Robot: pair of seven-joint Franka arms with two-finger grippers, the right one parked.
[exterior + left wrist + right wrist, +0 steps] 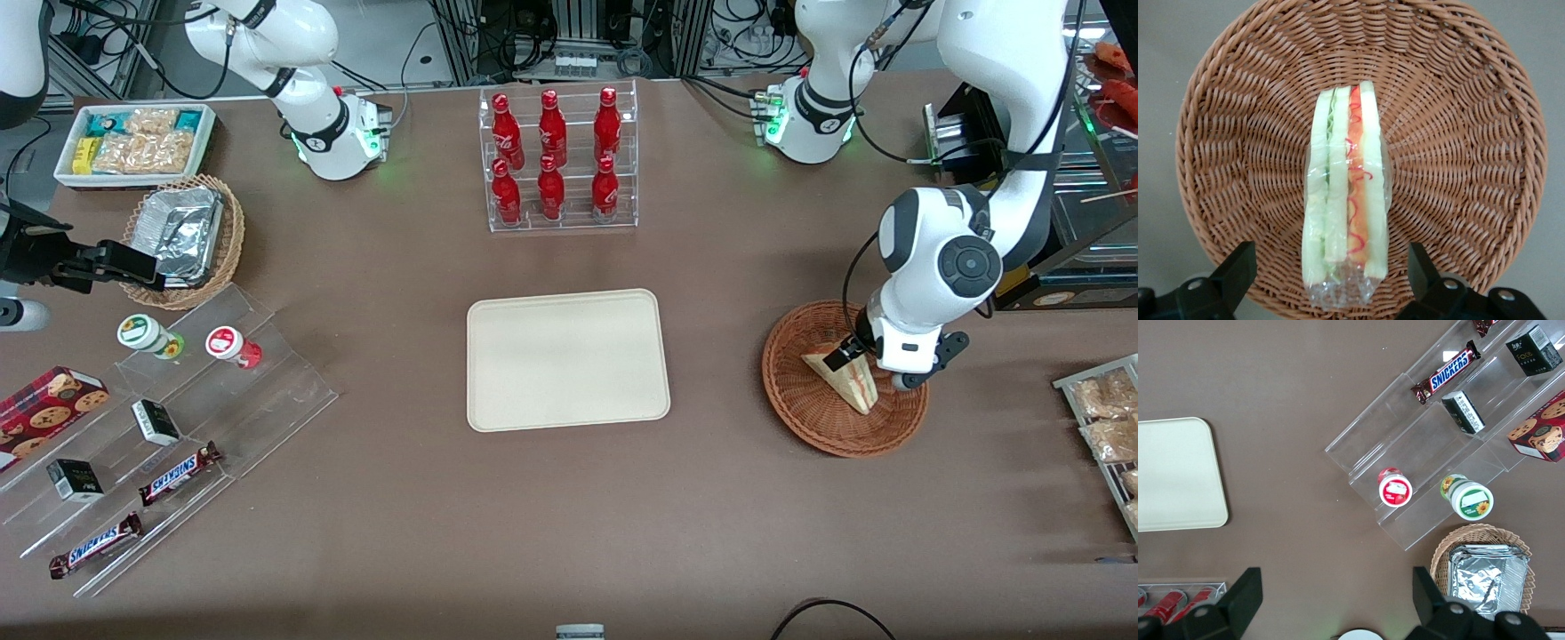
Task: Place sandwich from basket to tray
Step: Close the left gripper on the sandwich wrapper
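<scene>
Left arm's tool [852, 354] hangs low over the basket [800, 404], fingers [1238, 267] spread wide, one on each side of the sandwich [1346, 193], nothing gripped yet. Sandwich sits in the basket standing on edge, cut face w/ red + green filling facing up at the wrist cam, clear wrap around it w/ loose film at one end. In front view the wedge [849, 378] lies partly under the tool, thin tip pointing toward the front cam. Tray [567, 359] is bare, mid counter, well apart from basket, toward the parked arm's end.

Risks, my guess: bread is soft, so a hard squeeze could crush the layers or push filling out. Wrap looks slick; light grip = wedge may slip or tip over on lift. If fingers pinch only the loose film, it could dangle or drop. Basket looks light, could drag along if a fingertip snags the weave.
</scene>
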